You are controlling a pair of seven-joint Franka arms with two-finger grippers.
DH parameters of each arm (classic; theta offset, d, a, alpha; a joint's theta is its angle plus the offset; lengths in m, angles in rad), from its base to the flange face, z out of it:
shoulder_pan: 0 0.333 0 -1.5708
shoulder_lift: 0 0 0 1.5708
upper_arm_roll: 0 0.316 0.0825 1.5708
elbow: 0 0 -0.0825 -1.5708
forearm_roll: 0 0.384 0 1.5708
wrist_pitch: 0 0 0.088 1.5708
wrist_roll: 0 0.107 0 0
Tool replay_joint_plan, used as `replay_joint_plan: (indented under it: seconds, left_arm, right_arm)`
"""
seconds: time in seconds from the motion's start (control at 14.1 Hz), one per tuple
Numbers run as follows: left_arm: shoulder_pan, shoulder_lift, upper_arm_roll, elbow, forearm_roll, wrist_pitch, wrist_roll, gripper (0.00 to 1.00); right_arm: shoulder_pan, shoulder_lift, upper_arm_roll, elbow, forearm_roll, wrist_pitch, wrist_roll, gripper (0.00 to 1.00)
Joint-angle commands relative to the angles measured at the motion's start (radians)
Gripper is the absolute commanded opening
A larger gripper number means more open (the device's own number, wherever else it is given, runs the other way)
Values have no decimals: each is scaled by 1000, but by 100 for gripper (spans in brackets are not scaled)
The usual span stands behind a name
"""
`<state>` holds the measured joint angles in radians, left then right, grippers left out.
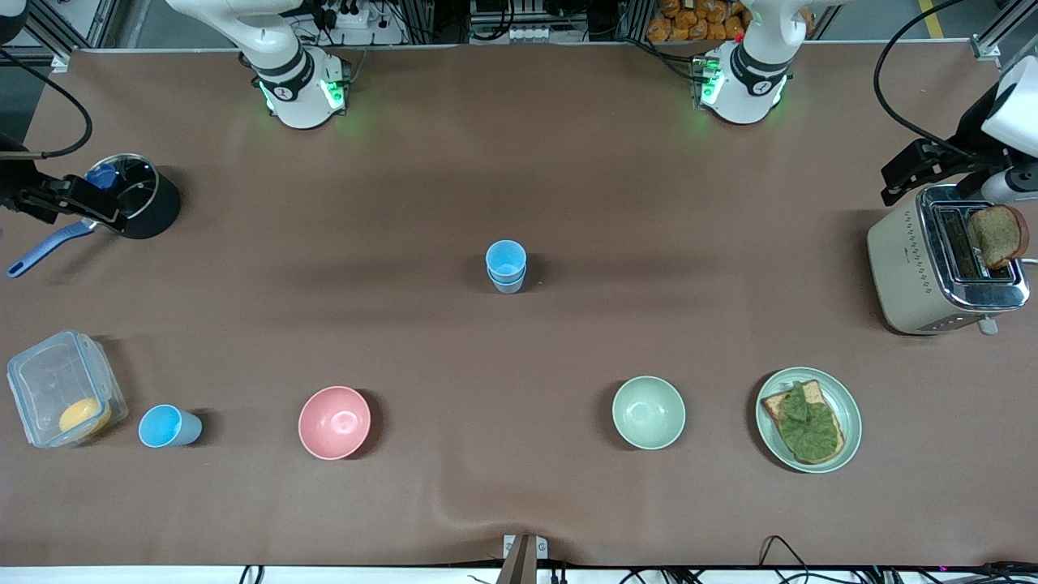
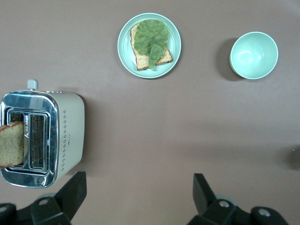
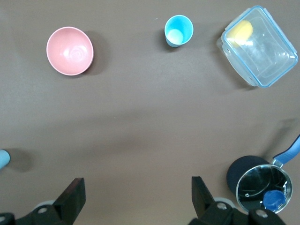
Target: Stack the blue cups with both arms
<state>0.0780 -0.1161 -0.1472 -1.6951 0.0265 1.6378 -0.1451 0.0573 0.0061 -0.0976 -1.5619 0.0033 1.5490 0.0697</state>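
Clearly the light, slick, thin-walled loose blue cup [image 1: 169,427] near the table's [image 1: 519,162] right-arm corner stands free, while stacked cups [image 1: 506,266] sit mid-table and left gripper [image 2: 136,197] over the toaster [image 1: 945,268] and right gripper [image 3: 136,197] over the pot [image 1: 134,195] hang with fingers wide.

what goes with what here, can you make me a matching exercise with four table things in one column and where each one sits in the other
Things:
1. bread slice
2. yellow food
3. lettuce toast
4. single blue cup

Places:
A. on the green plate
B. in the toaster
C. between the clear container and the pink bowl
D. inside the clear container

Pairs: 1-B, 2-D, 3-A, 4-C
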Motion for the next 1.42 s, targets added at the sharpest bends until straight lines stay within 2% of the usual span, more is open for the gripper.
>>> replay_joint_plan:
  seconds: [0.0, 0.43, 1.35]
  left_arm:
    - [9, 12, -11, 34, 7, -21, 13, 100]
    - [14, 13, -5, 40, -28, -21, 9, 100]
    - [16, 12, 3, 40, -25, -21, 42, 100]
  right_arm:
    - [-22, -14, 15, -4, -9, -10, -41, 100]
    - [-22, -11, 13, -3, -11, -26, -34, 100]
    - [-22, 3, 15, 6, -11, -21, -41, 100]
